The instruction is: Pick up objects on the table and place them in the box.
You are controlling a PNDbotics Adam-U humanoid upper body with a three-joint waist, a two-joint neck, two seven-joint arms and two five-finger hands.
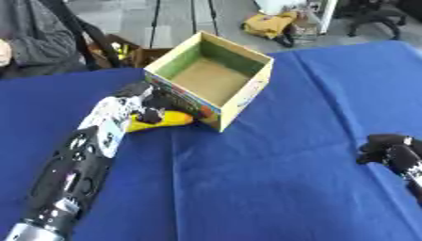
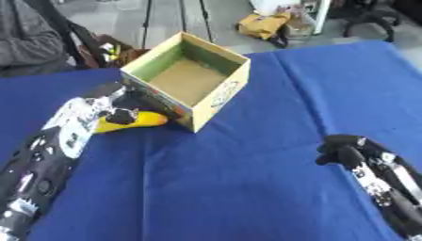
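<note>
R hand [image 2: 346,149] sits at the right edge, mid-low in the frame, raised above the blue tablecloth [image 1: 272,179]; fingers curled in on themselves, nothing held. L arm runs up from the lower-left corner, black w/ white patches toward the wrist. L hand [image 1: 142,101] is at left-centre, fingers curled down onto a yellow object [image 1: 165,119]. Object: bright yellow, smooth, elongated w/ a rounded end pointing right, banana-like; only part shows past the hand, so exact kind unclear. It lies on the cloth just beside the box's near-left wall, prob touching the corner, can't tell for sure. Cardboard box [image 1: 247,89] is upper-centre, open top, turned corner-on to the camera; green inner walls, brown floor, printed colours on the outer left side, pale yellow on the right side.
</note>
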